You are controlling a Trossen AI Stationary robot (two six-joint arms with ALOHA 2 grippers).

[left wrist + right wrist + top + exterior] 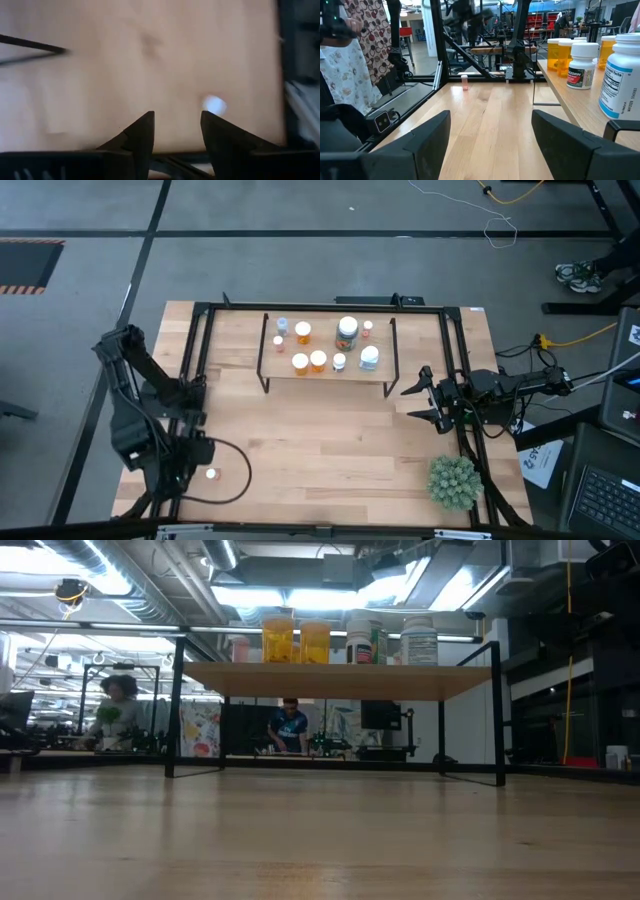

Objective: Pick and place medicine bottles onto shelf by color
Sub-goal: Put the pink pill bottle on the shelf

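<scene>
The left arm is folded low over the near-left corner of the table [330,440], its left gripper [176,131] pointing down at the wood with the fingers set a little apart and nothing between them. A small white-capped bottle [211,474] stands on the tabletop just beside that gripper; in the left wrist view its pale cap shows as a blur close by one fingertip, apart from it. The right arm reaches in from the table's right edge, lying level, and its right gripper [424,401] faces across the table with the fingers spread wide and empty. The shelf [327,370] stands toward the far side of the table, with the other medicine bottles [318,360] grouped on its board: orange ones toward the left, white-bodied ones and a larger jar [347,332] toward the right. A spiky green plant [453,481] sits at the near-right corner.
</scene>
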